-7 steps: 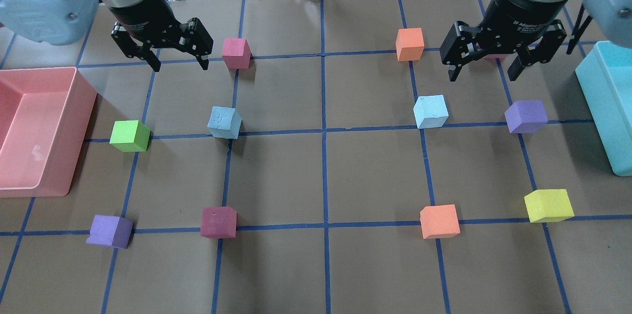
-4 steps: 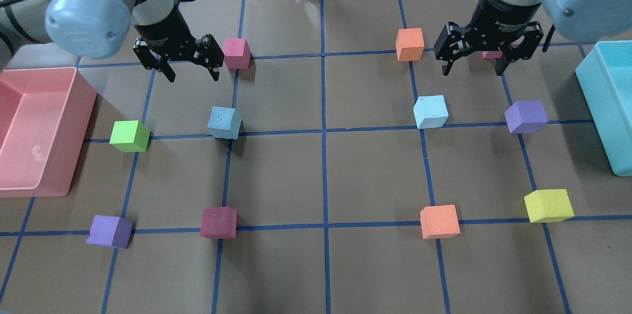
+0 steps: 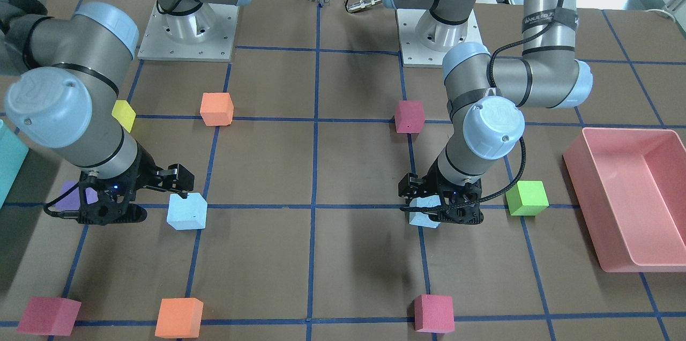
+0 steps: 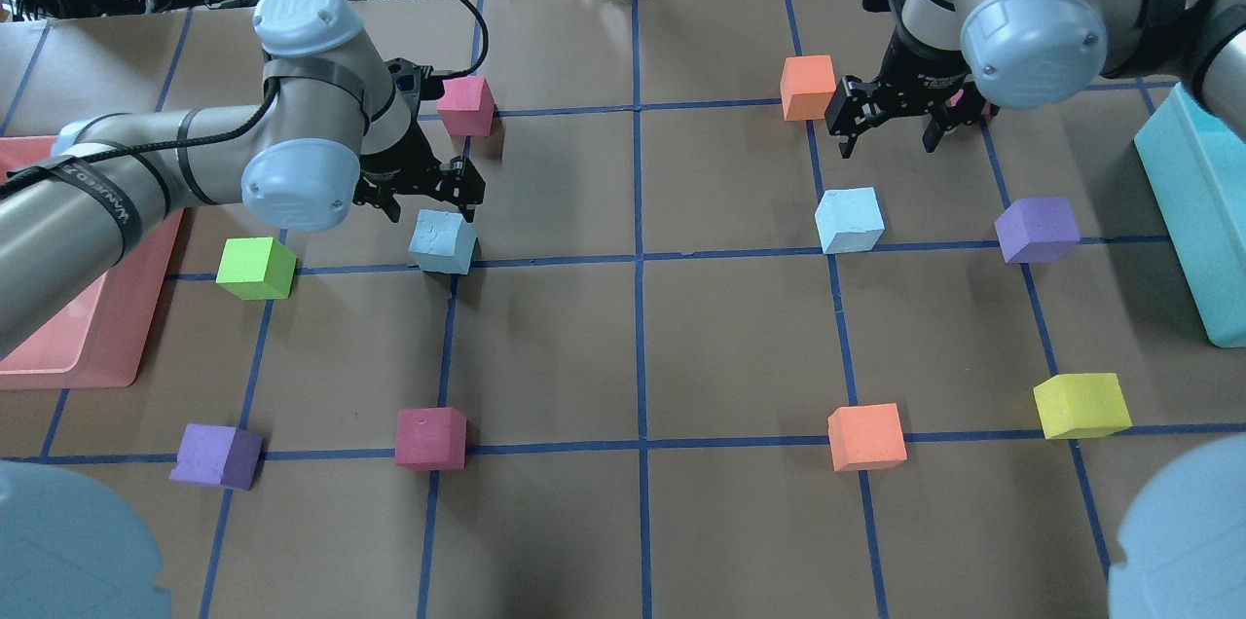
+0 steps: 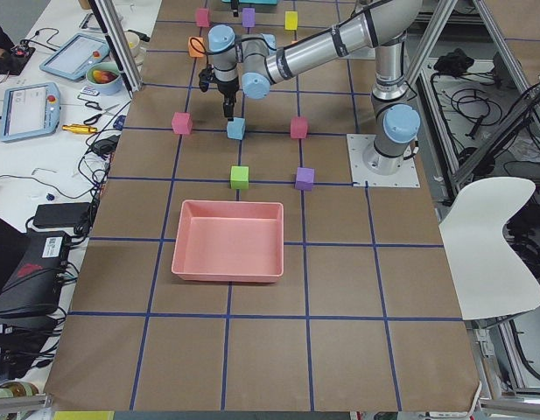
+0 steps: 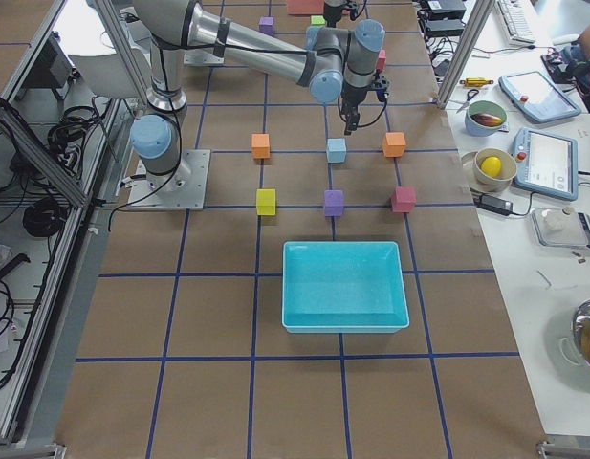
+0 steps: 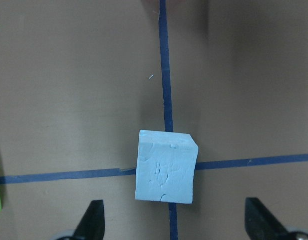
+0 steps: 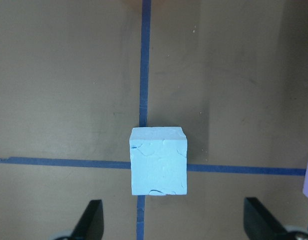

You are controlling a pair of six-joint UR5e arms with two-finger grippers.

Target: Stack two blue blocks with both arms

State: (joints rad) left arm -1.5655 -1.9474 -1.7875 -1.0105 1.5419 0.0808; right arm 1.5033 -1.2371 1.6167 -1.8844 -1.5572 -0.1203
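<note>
Two pale blue blocks rest on the table, apart. The left blue block [image 4: 443, 241] sits on a tape crossing; it also shows in the left wrist view [image 7: 166, 167]. My left gripper [image 4: 428, 205] hovers open just behind and above it, fingertips [image 7: 92, 220] wide on either side and not touching. The right blue block [image 4: 849, 220] shows centred in the right wrist view [image 8: 158, 161]. My right gripper [image 4: 888, 144] is open and empty, above and behind that block. In the front view the left gripper [image 3: 440, 211] partly hides its block [image 3: 423, 216].
A pink bin [image 4: 58, 346] is at the left edge and a teal bin [image 4: 1197, 210] at the right edge. A green cube [image 4: 255, 267], pink cube [image 4: 465, 105], orange cube [image 4: 808, 87] and purple cube [image 4: 1037, 230] stand near the blue blocks. Several more cubes lie nearer the front.
Both arms have come down and the left gripper has moved right, toward its blue block. The right gripper has dropped lower behind its block. Both grippers stayed open; no block moved.
</note>
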